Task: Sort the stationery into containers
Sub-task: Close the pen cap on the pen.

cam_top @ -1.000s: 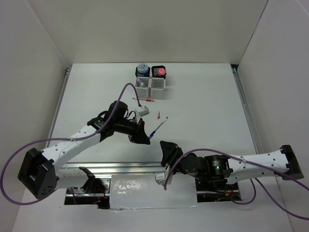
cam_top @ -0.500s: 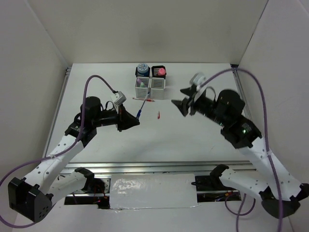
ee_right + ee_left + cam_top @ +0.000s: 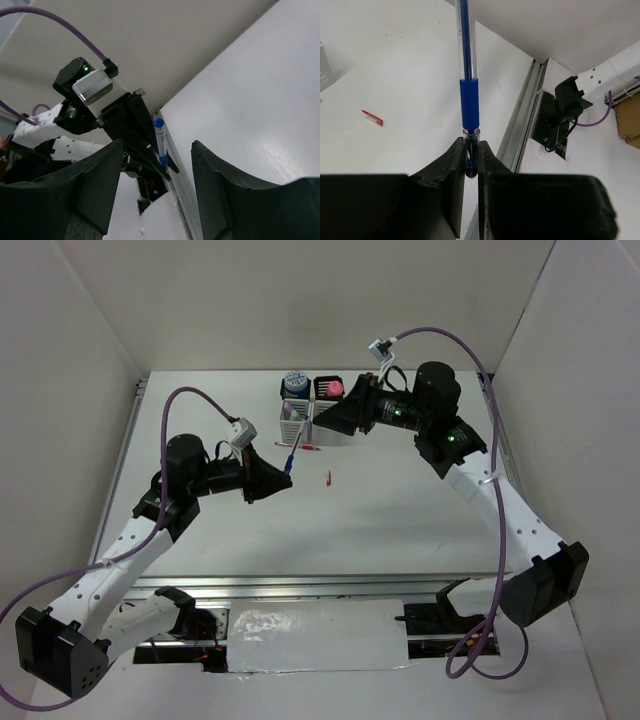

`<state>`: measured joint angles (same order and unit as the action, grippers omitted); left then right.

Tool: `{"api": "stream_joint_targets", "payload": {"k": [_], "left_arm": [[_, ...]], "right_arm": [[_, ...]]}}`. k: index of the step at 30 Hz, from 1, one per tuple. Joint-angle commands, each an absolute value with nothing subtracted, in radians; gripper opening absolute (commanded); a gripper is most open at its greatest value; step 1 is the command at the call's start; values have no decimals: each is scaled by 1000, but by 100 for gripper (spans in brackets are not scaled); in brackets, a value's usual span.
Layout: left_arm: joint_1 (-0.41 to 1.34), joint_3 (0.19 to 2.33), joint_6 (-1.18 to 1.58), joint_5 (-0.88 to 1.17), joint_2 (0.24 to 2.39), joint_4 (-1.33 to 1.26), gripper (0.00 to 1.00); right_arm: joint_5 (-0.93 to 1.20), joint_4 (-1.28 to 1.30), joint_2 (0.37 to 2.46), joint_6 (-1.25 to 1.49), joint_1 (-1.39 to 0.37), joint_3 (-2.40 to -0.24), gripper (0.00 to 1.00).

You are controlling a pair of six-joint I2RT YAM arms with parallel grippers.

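The left pincer (image 3: 471,159) is clamped on the end of the blue pen (image 3: 469,95), held above the table (image 3: 400,500) and pointing toward 1 o'clock. The right pincer (image 3: 325,418) hangs with its jaws apart and empty over the 4 o'clock corner of the 4 pen cups (image 3: 297,415). A red pen (image 3: 297,446) lies at 6 o'clock of the cups.

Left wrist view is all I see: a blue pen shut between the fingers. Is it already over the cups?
Observer: Not yet. From above, the blue pen in the left gripper is just short of the cup block, with its free end pointing toward it.
Operator: And the right arm?
Observer: The right gripper is at the block's right side, jaws open, holding nothing.
Operator: Any pen left on the table?
Observer: Yes, a red pen lies close in front of the block.
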<state>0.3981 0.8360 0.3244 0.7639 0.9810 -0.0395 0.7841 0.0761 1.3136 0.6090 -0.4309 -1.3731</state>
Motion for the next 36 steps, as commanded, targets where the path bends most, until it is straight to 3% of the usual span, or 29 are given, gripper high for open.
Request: {"api": "stream_joint_targets", "payload": {"k": [1,16,21,29,36], "left_arm": [[406,893,359,779,988,-104,0],[454,948,382,816,1040,-89,0],[463,954,390,802,1046,-92,0],[471,948,413,779,1046,-106,0],[472,942,428,776,1043,-118,0]], "right_arm": [[830,-40,1324,701,-459,-1428,64],[799,-90,1393,724,-486,-1473,63],[782,-74,1399,707,-495,-1477,51],[782,-71,1394,704,-515,-1445,42],[773,-64,1394,704,-520,-1433,26]]}}
